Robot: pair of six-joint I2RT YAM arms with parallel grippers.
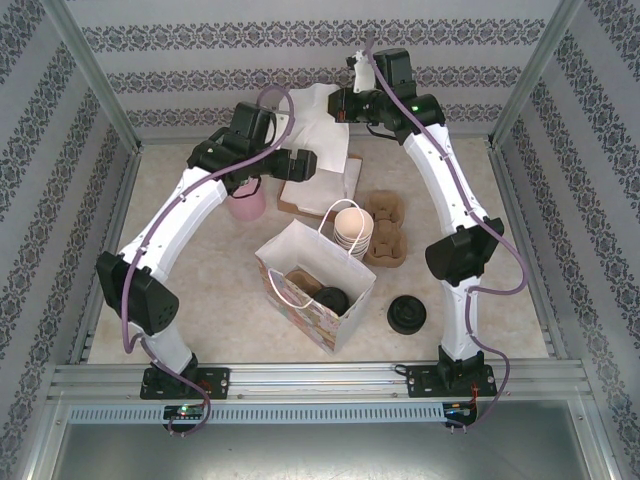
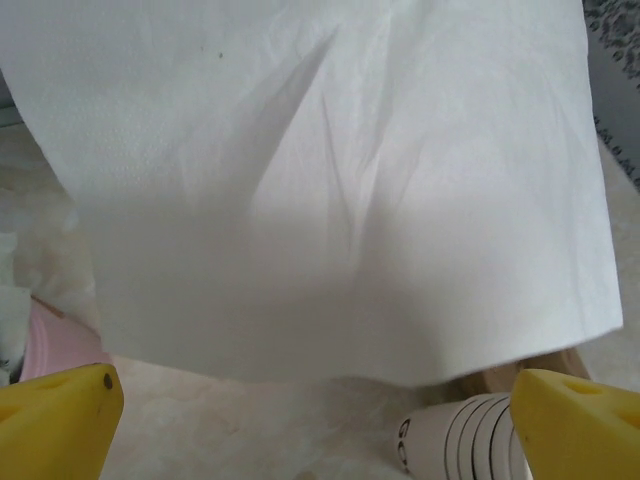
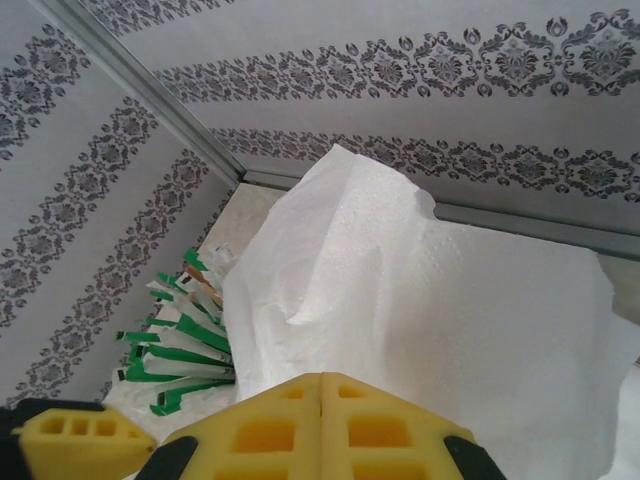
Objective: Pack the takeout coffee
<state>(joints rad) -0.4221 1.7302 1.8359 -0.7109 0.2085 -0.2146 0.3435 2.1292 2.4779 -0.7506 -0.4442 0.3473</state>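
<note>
The coffee cup (image 1: pixel 330 298) with its black lid stands inside the open white paper bag (image 1: pixel 295 248), near the middle of the table (image 1: pixel 200 280). The right pincer (image 3: pixel 320 395) is closed on a white paper napkin (image 3: pixel 420 320), lifted at the far side. The left pincer (image 2: pixel 320 420) is spread wide in front of the hanging napkin, with a stack of lidless cups (image 2: pixel 460 445) below it. Loose black lids (image 1: pixel 407 314) lie right of the bag.
</note>
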